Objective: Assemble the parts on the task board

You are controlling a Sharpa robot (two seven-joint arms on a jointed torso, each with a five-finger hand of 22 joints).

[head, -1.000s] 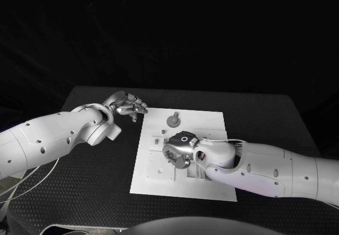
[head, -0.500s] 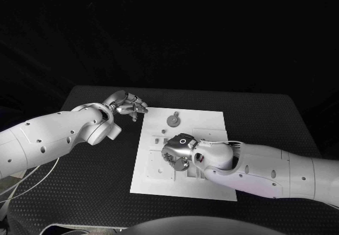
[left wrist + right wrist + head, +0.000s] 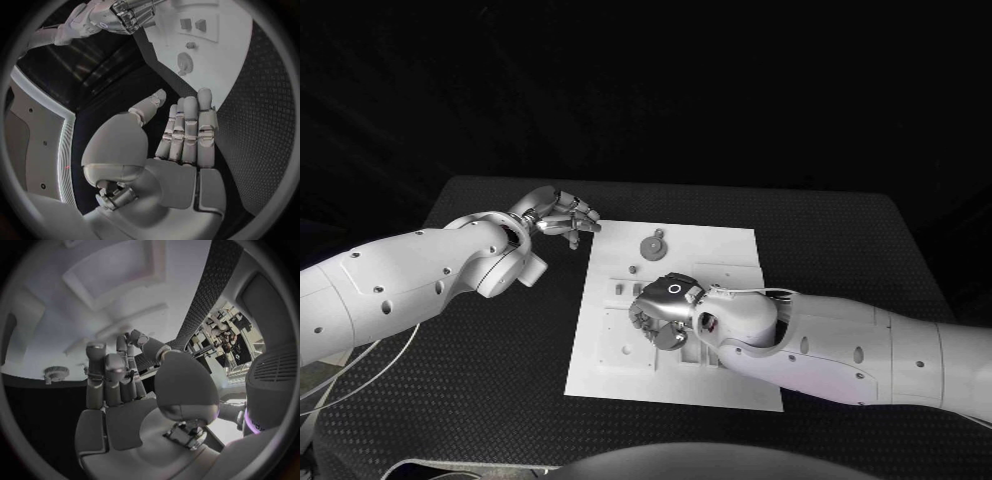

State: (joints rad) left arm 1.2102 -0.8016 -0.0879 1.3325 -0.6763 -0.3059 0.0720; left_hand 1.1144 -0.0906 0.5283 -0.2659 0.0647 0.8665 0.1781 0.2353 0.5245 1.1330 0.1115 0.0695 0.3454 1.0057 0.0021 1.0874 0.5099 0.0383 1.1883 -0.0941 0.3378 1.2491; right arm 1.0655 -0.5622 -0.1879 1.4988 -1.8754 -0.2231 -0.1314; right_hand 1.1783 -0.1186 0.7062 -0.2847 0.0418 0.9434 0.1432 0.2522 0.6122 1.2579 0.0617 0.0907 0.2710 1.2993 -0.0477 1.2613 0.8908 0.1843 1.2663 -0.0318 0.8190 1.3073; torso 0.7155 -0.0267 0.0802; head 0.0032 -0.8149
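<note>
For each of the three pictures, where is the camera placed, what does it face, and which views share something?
Head view: above, facing down at the white rectangular task board on the black table; both white arms show.
Left wrist view: behind the left hand, facing along the table towards the board; the right hand shows too.
Right wrist view: behind the right hand, close above the board.
Shared: the round toothed grey gear.

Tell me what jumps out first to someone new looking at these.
The white task board in the middle of the black table, with the right hand low over its centre. The left hand sits off the board's far left corner, holding nothing. A round grey part lies near the board's far edge.
</note>
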